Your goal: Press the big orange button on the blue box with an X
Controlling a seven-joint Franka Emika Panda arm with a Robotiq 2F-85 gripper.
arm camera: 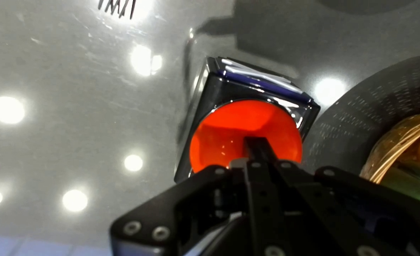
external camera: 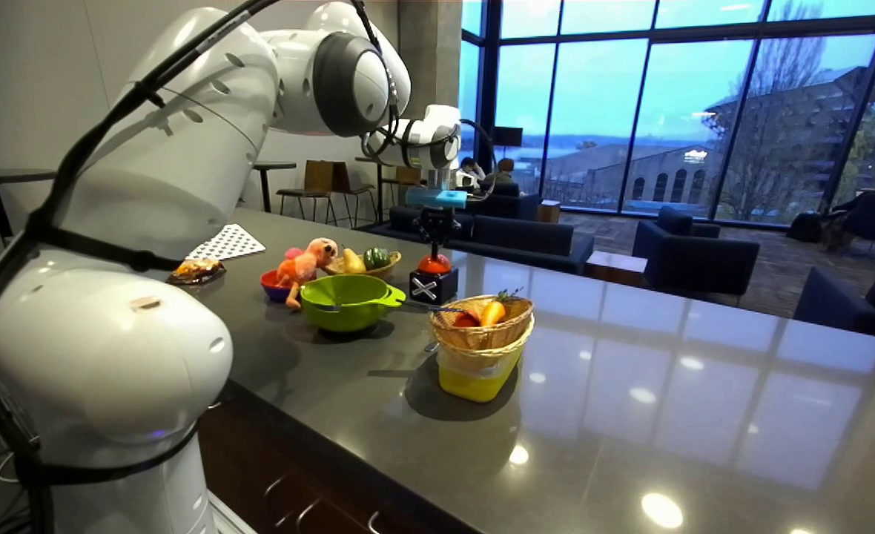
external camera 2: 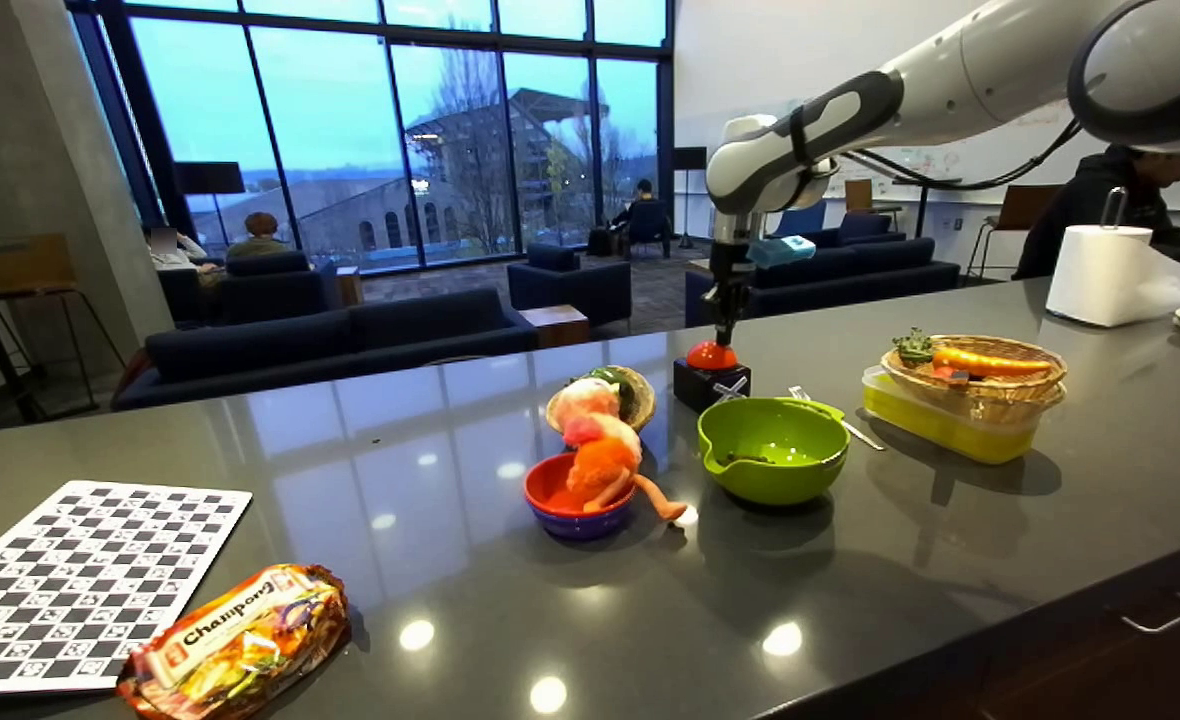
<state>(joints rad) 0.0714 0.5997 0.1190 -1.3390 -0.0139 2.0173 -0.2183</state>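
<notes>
The box is dark, almost black, with a white X on its blue front face; it stands on the counter in both exterior views point(external camera: 443, 286) point(external camera 2: 690, 384) and in the wrist view point(arm camera: 227, 90). The big round orange-red button point(external camera: 433, 266) point(external camera 2: 710, 357) point(arm camera: 213, 145) is on its top. My gripper point(external camera: 435, 251) point(external camera 2: 724, 338) point(arm camera: 257, 142) points down over the button with its fingers together and nothing between them. The fingertips are at the button's top; I cannot tell whether they touch it or press it. The gripper hides the button's near part in the wrist view.
A green bowl point(external camera: 342, 305) point(external camera 2: 775, 455) stands close beside the box. A wicker basket point(external camera: 482, 326) sits on a yellow container point(external camera: 478, 374). A fork point(external camera 2: 855, 428), a fruit basket point(external camera 2: 640, 395) and a plush bird point(external camera 2: 605, 465) in a purple bowl point(external camera 2: 578, 520) are nearby.
</notes>
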